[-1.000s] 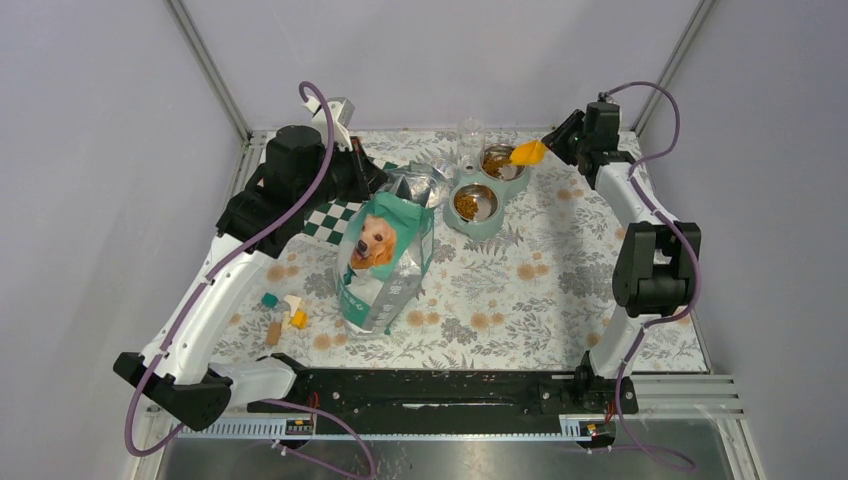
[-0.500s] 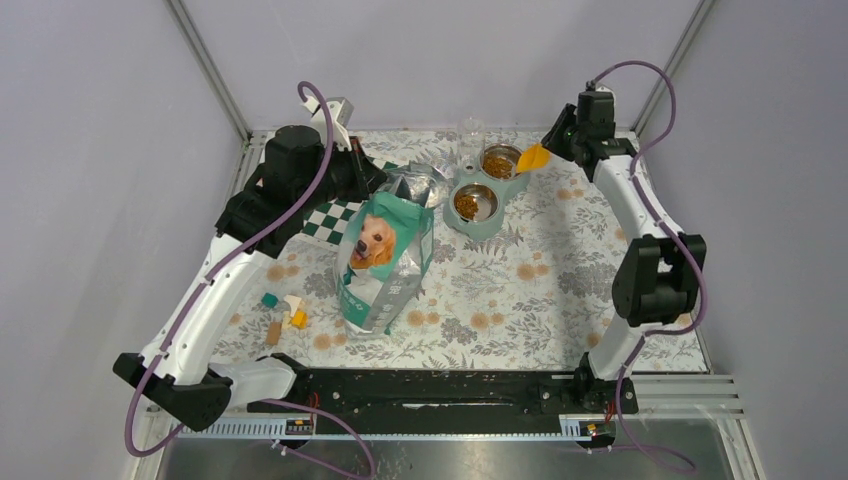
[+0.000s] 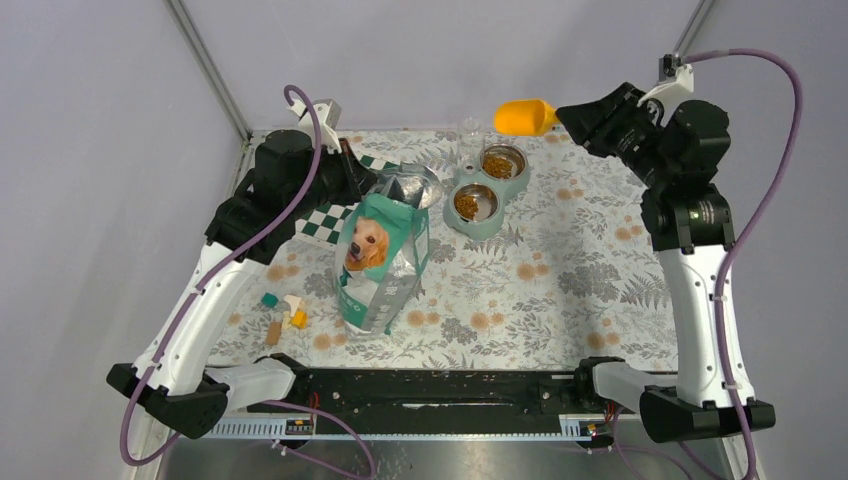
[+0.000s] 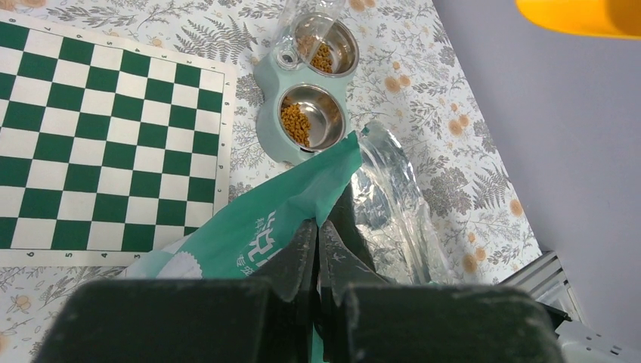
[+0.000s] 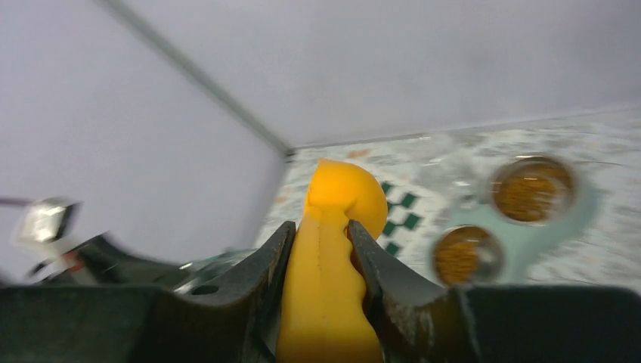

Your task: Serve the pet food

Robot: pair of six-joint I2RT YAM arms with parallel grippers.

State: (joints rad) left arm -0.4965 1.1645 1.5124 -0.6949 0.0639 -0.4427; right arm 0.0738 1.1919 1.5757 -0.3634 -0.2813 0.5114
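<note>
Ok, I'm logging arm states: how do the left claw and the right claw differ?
The left claw pinches the top edge of the teal bag; the right claw grips the orange scoop. The left claw sits at the top of the bag; the right claw is raised above the far side of the table. Both are shut on something.

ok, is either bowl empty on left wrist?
No: the near bowl and the far bowl each hold kibble.
</note>
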